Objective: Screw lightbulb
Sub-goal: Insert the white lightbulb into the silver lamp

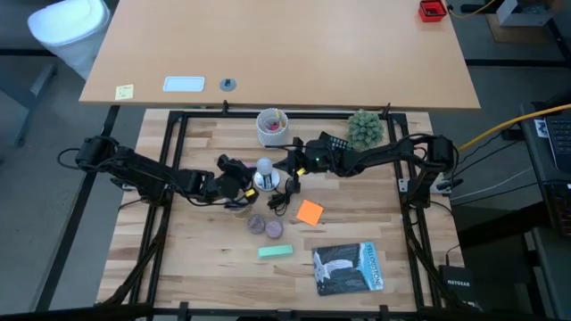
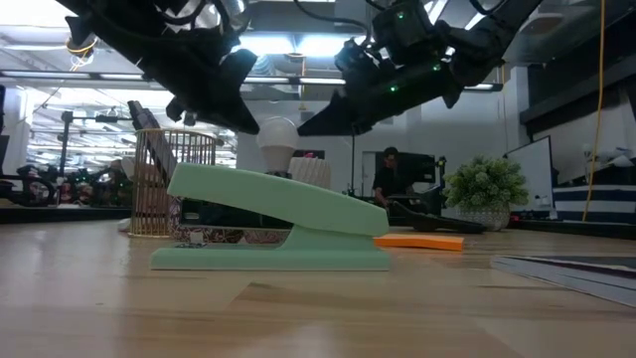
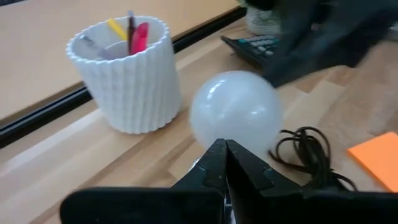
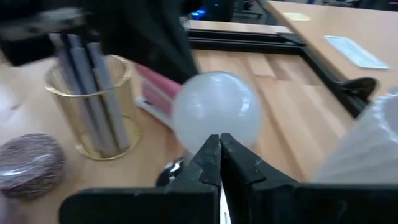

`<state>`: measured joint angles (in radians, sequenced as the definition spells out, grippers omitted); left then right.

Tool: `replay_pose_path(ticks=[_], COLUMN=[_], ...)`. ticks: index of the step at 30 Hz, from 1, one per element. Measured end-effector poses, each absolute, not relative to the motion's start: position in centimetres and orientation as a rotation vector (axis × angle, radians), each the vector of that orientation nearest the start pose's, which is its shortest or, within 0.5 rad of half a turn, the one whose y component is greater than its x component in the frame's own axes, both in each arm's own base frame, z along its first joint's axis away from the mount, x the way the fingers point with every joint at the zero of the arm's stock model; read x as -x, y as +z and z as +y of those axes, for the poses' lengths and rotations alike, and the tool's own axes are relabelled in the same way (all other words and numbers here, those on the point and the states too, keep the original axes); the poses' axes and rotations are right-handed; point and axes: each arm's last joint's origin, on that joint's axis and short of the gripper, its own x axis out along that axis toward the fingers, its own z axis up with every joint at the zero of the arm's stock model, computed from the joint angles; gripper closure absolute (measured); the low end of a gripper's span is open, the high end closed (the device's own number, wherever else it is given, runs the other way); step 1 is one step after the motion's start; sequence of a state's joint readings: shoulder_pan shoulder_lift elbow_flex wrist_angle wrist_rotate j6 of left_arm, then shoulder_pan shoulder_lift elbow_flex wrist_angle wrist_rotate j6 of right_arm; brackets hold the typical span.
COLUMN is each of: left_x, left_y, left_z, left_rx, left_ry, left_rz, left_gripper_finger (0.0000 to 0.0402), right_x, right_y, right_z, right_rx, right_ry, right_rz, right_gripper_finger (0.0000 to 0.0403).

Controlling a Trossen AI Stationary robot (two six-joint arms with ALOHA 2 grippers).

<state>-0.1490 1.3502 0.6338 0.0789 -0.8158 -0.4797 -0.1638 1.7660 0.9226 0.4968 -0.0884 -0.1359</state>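
White bulb [image 1: 264,167] stood mid-table between both grippers, globe up.

The left gripper [image 1: 243,184] sat just left of the bulb with its fingers pressed together and nothing between them; the left wrist view showed the closed tips [image 3: 225,163] at the bulb's [image 3: 236,112] lower side. The right gripper [image 1: 287,166] sat just right of the bulb, fingers likewise together and empty, tips [image 4: 219,155] close against the globe [image 4: 216,111]. Whether either touched the bulb could not be told. A black cord [image 1: 282,198] lay coiled near the bulb. A white cup [image 1: 272,127] of pens stood farther back, an orange pad [image 1: 310,212] to the near right, a green stapler [image 1: 276,251] nearer still, and a gold pen holder [image 4: 99,106] on the bulb's left.
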Motion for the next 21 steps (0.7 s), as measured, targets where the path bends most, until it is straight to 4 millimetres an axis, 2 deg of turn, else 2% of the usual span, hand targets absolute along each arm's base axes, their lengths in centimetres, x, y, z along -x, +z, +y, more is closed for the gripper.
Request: replay_pose_path(ticks=[8,17,21], left_x=[-25.6,-25.7,-25.5], left_y=[19.3,19.2,19.7], left_z=[-1.4,-0.7,-0.6], left_rx=[0.157,0.156,0.119], left_ry=[0.792,0.816,0.806], left_rz=[0.402,0.405,0.409], left_gripper_finger=[0.04,0.04,0.04], right_x=[-36.5,-36.6,-36.5], right_y=[18.7,18.9,19.6], right_z=[-5.4,-5.5,-5.5], right_rx=[0.062,0.046,0.055], right_ry=[0.037,0.034,0.003], right_rz=[0.34,0.318,0.296], right_gripper_finger=[0.0396,0.0396,0.0396])
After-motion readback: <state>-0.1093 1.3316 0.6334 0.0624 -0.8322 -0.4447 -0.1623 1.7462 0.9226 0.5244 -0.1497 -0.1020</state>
